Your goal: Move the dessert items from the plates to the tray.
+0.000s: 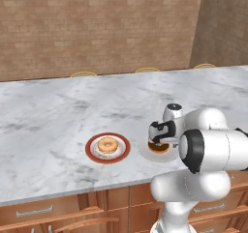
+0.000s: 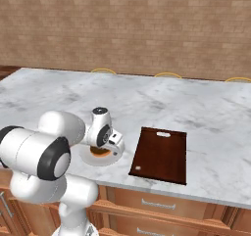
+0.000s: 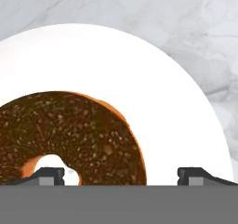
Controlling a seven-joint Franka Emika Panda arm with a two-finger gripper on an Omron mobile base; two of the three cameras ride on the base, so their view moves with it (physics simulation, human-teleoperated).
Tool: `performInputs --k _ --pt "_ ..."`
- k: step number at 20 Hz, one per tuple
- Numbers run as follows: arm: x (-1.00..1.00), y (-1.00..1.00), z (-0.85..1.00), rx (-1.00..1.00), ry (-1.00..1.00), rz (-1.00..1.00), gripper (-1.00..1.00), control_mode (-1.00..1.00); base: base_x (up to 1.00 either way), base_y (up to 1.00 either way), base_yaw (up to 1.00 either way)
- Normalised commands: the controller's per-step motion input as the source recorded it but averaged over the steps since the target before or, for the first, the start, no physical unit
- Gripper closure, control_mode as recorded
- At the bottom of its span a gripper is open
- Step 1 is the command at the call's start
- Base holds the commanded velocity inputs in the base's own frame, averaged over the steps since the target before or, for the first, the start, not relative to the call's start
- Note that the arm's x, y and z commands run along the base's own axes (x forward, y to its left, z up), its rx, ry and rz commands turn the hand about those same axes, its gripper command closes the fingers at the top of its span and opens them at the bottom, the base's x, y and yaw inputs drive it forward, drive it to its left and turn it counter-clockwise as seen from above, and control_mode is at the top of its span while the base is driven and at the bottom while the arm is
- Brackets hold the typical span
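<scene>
Marble, grey-veined white, forms the counter (image 1: 58,111) on which all task items lie. The chocolate donut (image 3: 69,135) rests flat on the plain pale plate (image 3: 153,79), near the counter's front edge. The gripper (image 3: 121,175) is down low over this plate. In the hand view its two fingertips (image 3: 50,174) stand well apart, one over the donut's hole and the other over bare plate past the donut's outer edge, so the jaws straddle one side of the ring. They look open; whether either pad touches the glaze I cannot tell. Nothing is gripped as far as can be seen.

From the left base view, the hand (image 1: 162,131) covers much of that donut, of which only a brown and orange sliver (image 1: 159,148) is exposed on the pale plate (image 1: 145,152).

The light tan donut (image 1: 107,145) sits centred on the red-rimmed plate (image 1: 91,152), just beside the pale plate and on its left in that view. The two plates are close but appear not to touch.

The dark reddish-brown tray (image 2: 162,154) lies flat on the counter to the right of the pale plate (image 2: 113,159) in the right base view, near it but apart. One small pale mark shows near the tray's front corner and another near its far end.

Wooden cabinet fronts (image 1: 48,210) run below the counter; a brick wall (image 1: 97,29) stands behind it.
</scene>
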Motion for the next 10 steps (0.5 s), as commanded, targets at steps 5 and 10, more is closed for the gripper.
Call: performInputs --k 5,10 --pt "0.0 0.0 -0.2 0.0 0.0 0.0 1.0 -1.0 0.0 0.0 0.0" --pt "0.0 -0.05 0.04 0.01 0.0 0.0 1.0 -1.0 0.0 0.0 0.0"
